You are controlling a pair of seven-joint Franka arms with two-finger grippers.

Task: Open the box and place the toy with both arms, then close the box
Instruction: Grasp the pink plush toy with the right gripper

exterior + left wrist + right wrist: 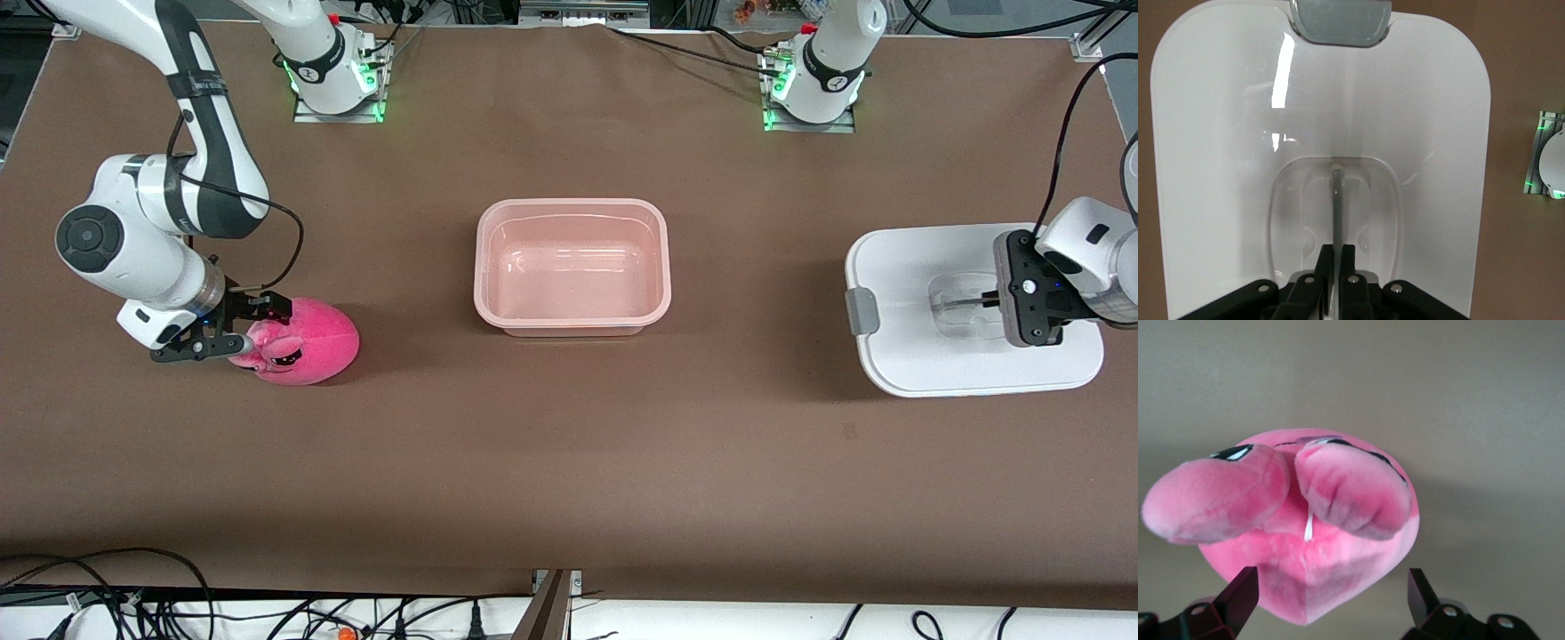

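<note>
The right gripper has its fingers spread wide above the pink toy on the tabletop. The left gripper has its fingers pinched on the handle of the lid, which hangs in the air apart from the open tub.

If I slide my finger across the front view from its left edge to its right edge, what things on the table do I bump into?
Right gripper → pink toy → open pink tub → white lid → left gripper, shut on the lid's handle.

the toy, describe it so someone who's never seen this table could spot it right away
Start at the open pinkish tub mid-table, then look toward the right arm's end. There, slightly nearer the front camera, lies the toy, with the open right gripper above it. It is the only bright pink plush, with a dark-eyed face.
</note>
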